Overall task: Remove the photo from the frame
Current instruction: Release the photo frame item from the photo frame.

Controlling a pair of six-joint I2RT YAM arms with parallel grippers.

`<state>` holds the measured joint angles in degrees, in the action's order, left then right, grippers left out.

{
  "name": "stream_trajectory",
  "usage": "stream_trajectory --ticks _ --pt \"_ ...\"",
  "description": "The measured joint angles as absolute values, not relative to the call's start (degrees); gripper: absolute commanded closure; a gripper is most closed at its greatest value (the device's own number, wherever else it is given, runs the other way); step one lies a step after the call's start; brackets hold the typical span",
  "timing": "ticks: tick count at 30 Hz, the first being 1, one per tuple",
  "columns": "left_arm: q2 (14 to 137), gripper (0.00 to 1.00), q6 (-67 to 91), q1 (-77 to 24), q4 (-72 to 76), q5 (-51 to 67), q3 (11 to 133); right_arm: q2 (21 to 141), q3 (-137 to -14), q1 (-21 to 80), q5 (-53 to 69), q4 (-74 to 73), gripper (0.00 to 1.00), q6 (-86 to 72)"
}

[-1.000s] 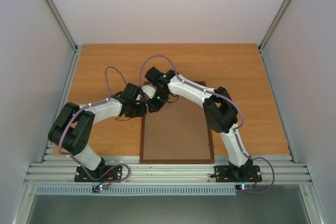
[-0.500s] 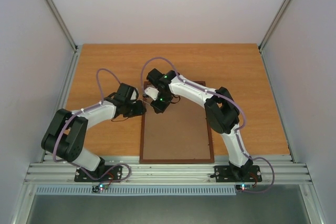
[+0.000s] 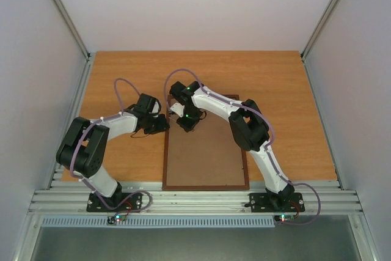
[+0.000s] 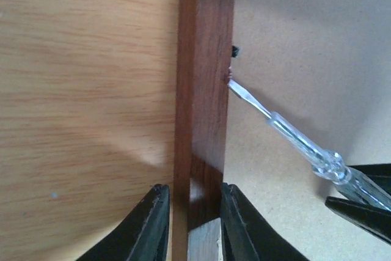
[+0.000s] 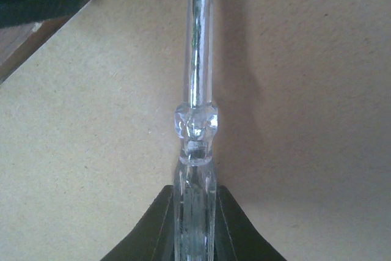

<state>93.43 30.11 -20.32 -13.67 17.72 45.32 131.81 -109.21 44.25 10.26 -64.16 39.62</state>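
Right gripper (image 5: 195, 215): clenched on a screwdriver (image 5: 198, 59); blade tip at the frame's (image 4: 204, 59) inner edge, by a small dark tab (image 4: 234, 49)
Left gripper (image 4: 193, 191): fingers straddle that side of the frame; pinching or not, cannot tell
Frame: face down on the table (image 4: 85, 90); back (image 4: 305, 41) in place
Photo: unseen; probably under the back
Progress: early; tabs, back and photo all left to do

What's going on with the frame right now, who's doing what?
The frame lies face down on the table, its hardboard back facing up. The left gripper's fingers straddle the frame's left rail. The right gripper holds a clear-handled screwdriver, blade tip at the rail's inner edge beside a small black tab, apparently prying there. The back is not yet off, and the photo is hidden.
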Motion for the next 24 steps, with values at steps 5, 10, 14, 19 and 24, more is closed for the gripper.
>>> stream_trajectory --ticks 5,10,14,19,24 --pt "94.52 0.8 30.11 -20.32 -13.19 18.31 46.15 133.14 -111.5 44.03 9.1 -65.17 0.99 39.29" --pt "94.85 0.83 30.02 -20.25 -13.06 18.98 46.19 133.34 -111.68 43.92 8.32 -65.43 0.99 39.24" --pt "94.94 0.84 30.04 -20.21 -13.04 19.14 46.3 133.01 -111.07 43.92 7.92 -65.28 0.99 39.27" --pt "94.94 0.85 30.04 -20.21 -12.97 19.16 46.3 131.63 -108.75 43.92 7.14 -65.56 0.99 39.29" --pt "94.94 0.86 30.04 -20.21 -12.91 19.2 46.3 131.35 -108.25 43.92 6.59 -65.63 0.99 39.31"
